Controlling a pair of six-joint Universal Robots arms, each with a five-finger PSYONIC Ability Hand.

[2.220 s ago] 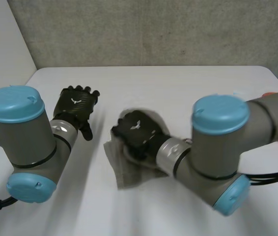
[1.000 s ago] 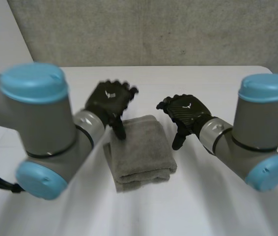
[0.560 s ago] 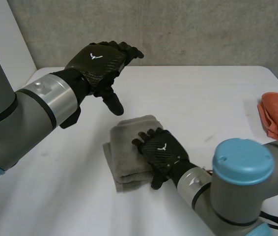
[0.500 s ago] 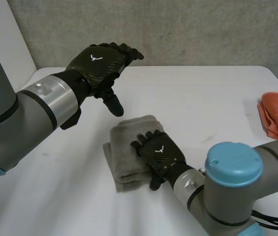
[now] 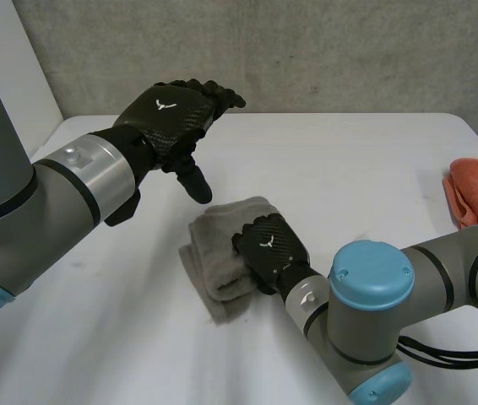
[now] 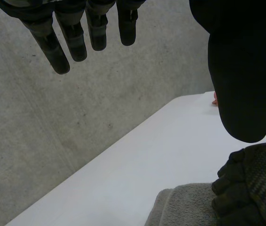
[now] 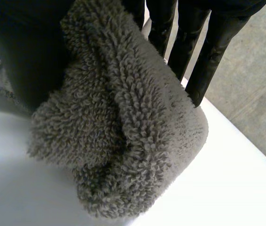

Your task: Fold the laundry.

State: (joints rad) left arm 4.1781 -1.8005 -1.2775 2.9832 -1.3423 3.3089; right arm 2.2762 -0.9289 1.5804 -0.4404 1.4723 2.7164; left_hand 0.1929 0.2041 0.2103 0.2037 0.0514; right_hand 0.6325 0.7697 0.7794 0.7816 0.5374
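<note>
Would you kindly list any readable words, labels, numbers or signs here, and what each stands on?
None: no readable words or numbers.
Back of the left hand: a small white emblem, no letters.
Back of the right hand: the same emblem.
On the grey towel: no label shows.

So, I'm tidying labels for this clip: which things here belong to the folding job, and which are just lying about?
In the job: grey towel, folded on the white table; right robot hand, gripping the towel; left robot hand, open, raised above the table.
Lying about: orange cloth at the table's right edge, untouched; maybe later laundry.
</note>
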